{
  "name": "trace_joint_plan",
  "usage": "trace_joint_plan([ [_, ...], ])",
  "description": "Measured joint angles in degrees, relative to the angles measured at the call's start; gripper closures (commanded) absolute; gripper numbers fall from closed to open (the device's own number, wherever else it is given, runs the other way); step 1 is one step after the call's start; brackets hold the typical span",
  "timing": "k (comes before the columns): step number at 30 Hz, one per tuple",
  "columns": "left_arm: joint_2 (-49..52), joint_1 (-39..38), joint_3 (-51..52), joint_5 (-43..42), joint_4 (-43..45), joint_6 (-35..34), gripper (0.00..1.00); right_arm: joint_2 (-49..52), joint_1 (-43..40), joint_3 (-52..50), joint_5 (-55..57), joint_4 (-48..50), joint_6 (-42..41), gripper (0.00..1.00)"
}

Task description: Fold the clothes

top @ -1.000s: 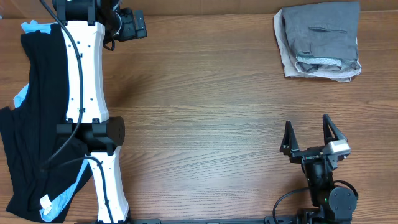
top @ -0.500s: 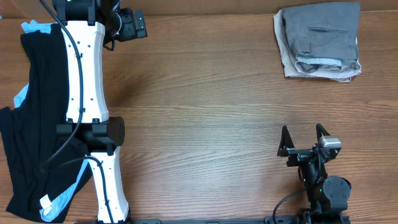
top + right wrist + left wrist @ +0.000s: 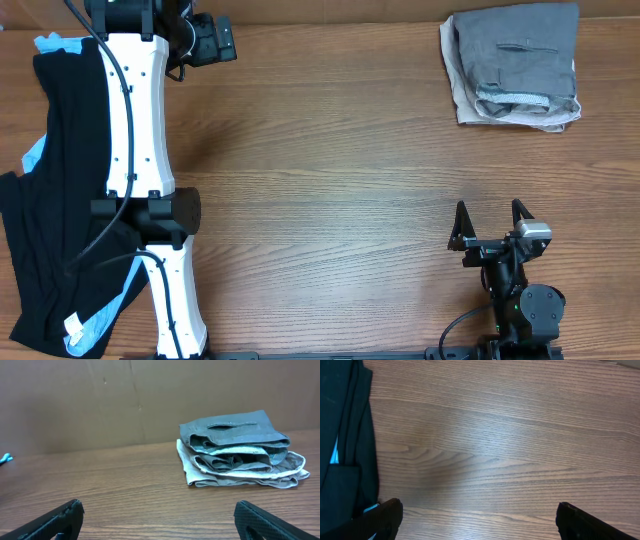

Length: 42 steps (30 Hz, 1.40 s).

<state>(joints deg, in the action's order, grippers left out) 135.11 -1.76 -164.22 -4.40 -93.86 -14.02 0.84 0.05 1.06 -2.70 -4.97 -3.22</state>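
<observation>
Right end effector [image 3: 489,208] hangs with its jaws spread wide and nothing between them, close to the near edge of the tabletop [image 3: 330,180] toward the right corner. Left end effector [image 3: 479,516] is just as wide and empty, up near the far edge, beside a black garment [image 3: 50,200]. The grey shorts [image 3: 520,50] lie folded in the far right corner on top of pale beige shorts [image 3: 452,80], well apart from both. A light-blue garment [image 3: 45,45] shows under the black one along the left edge.

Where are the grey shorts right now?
Seen from overhead, the grey shorts lie folded at the far right corner of the table, stacked on a pale beige pair, well beyond the open right gripper.
</observation>
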Motion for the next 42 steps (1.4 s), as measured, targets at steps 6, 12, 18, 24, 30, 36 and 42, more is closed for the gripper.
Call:
trace_joint_plan([
  [6,0.00,0.00,0.00,0.00,0.02,0.00,0.00,0.00,0.00,0.00,0.02,0.02,0.00,0.00],
  [12,0.00,0.00,0.00,0.00,0.02,0.00,0.00,0.00,0.00,0.00,0.11,0.02,0.00,0.00],
  [18,0.00,0.00,0.00,0.00,0.02,0.00,0.00,0.00,0.00,0.00,0.15,0.04,0.00,0.00],
  [24,0.00,0.00,0.00,0.00,0.02,0.00,0.00,0.00,0.00,0.00,0.13,0.02,-0.02,0.00],
  [30,0.00,0.00,0.00,-0.02,0.02,0.00,0.00,0.00,0.00,0.00,0.15,0.02,0.00,0.00],
  [36,-0.20,-0.46,0.28,0.02,0.04,0.00,0.00,0.00,0.00,0.00,0.13,0.02,0.00,0.00],
  [42,-9.90,-2.95,12.94,0.15,0.42,0.00,0.00,0.00,0.00,0.00,0.13,0.04,-0.02,0.00],
])
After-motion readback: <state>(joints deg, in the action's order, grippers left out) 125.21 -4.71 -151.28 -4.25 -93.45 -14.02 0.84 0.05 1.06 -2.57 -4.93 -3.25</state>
